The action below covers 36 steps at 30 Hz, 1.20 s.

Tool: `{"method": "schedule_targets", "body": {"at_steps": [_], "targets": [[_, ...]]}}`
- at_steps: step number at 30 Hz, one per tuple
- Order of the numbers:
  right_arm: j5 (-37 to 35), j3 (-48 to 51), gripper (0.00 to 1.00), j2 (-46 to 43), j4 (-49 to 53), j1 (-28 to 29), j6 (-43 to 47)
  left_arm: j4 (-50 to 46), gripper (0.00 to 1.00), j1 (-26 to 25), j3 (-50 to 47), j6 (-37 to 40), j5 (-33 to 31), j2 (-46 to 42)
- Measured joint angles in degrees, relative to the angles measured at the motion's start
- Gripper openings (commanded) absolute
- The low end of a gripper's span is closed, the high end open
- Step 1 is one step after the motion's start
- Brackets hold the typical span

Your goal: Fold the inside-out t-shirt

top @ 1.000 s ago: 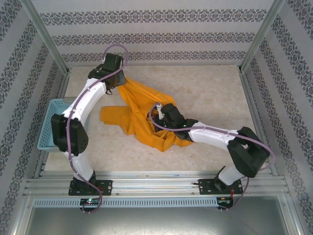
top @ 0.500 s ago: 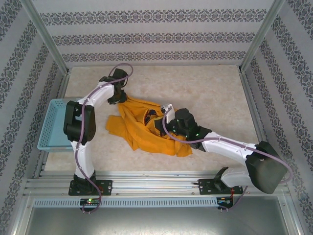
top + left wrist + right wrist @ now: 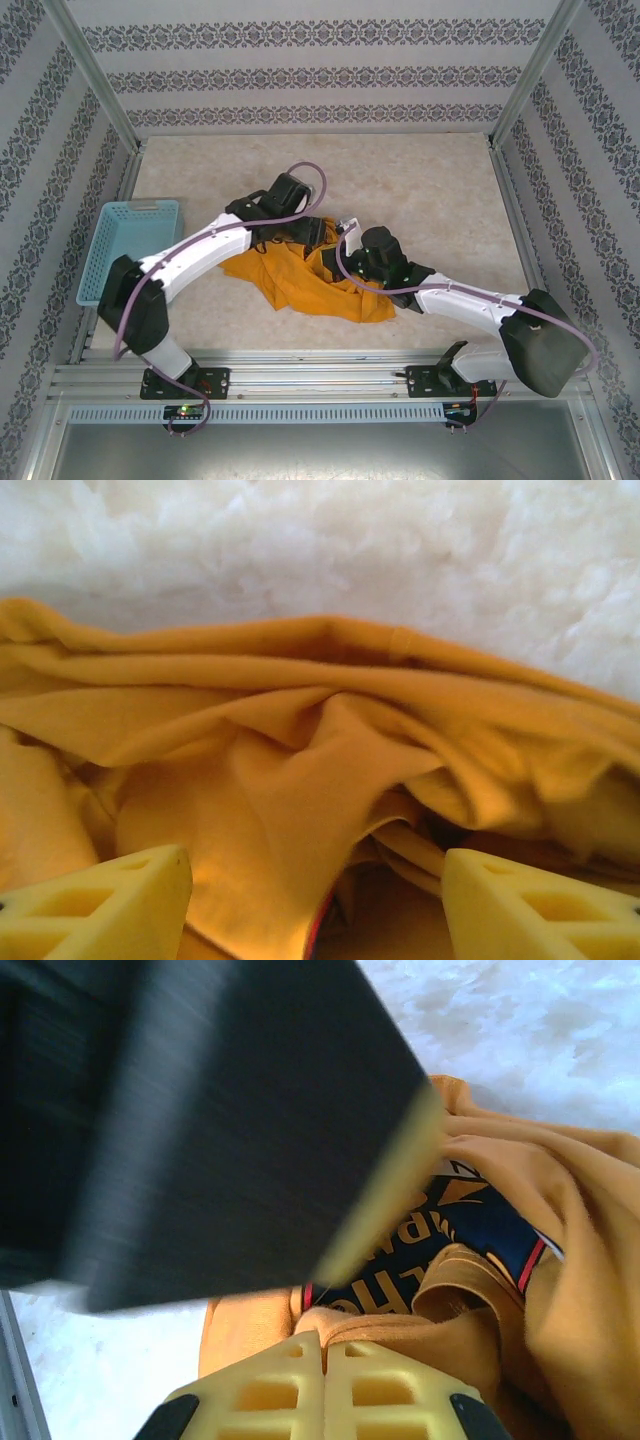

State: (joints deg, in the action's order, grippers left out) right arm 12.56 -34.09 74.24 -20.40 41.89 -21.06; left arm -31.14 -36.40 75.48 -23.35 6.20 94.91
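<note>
- The inside-out t-shirt lies crumpled near the middle of the table, orange cloth bunched in loose folds between the two arms.
- The left gripper hangs low over the heap's far side. Its yellow fingers stand well apart, with rumpled cloth below and ahead of them and nothing pinched.
- The right gripper sits at the shirt's right side, fingers pressed together on a fold of orange cloth at their tips.
- In the right wrist view, a dark blurred block close to the lens covers the upper left and hides much of the shirt.
- Beside that block, the dark emblem with cream lettering peeks out between folds.
- A light blue basket stands at the table's left edge, apart from the shirt.
</note>
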Motion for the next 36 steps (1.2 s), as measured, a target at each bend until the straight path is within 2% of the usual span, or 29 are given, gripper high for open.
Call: {"method": "schedule_targets", "body": {"at_steps": [4, 7, 9, 13, 17, 19, 22, 27, 31, 36], "targets": [[-0.24, 0.24, 0.0, -1.9, 1.75, 0.39, 0.07, -0.11, 0.19, 0.9, 0.31, -0.74, 0.09, 6.23], [-1.44, 0.5, 0.0, -5.27, 3.98, 0.63, 0.52, -0.17, 0.0, 4.15, 0.11, -2.14, 0.55, 7.74], [-2.91, 0.87, 0.0, -8.61, 6.12, 0.61, 1.27, 0.35, 0.0, 8.22, -0.37, -3.61, 1.27, 6.75], [-7.54, 1.88, 0.0, -18.64, 12.46, -1.01, 2.73, 3.56, 0.0, 20.26, -5.79, -7.82, 3.5, -0.09], [-12.96, 3.28, 0.0, -30.27, 18.95, -6.16, 3.04, 8.44, 0.0, 30.23, -12.85, -12.26, 6.27, -9.57], [-13.73, 4.31, 0.0, -34.64, 20.79, -9.86, 2.67, 10.69, 0.0, 31.82, -14.97, -13.9, 8.0, -13.07], [-13.4, 6.67, 0.0, -36.63, 21.55, -14.73, 0.55, 14.6, 0.0, 31.8, -16.87, -15.82, 11.89, -14.91], [-12.83, 10.69, 0.0, -28.15, 21.53, -16.68, -4.39, 18.29, 0.0, 30.58, -19.17, -17.46, 17.09, -11.15], [-12.55, 10.97, 0.39, -19.47, 23.43, -16.68, -6.97, 18.38, 0.0, 25.03, -19.54, -17.22, 17.81, -7.52], [-14.75, 4.96, 0.62, -18.08, 29.83, -15.47, -5.38, 18.75, 0.0, 19.89, -19.56, -16.83, 18.8, -6.99]]}}
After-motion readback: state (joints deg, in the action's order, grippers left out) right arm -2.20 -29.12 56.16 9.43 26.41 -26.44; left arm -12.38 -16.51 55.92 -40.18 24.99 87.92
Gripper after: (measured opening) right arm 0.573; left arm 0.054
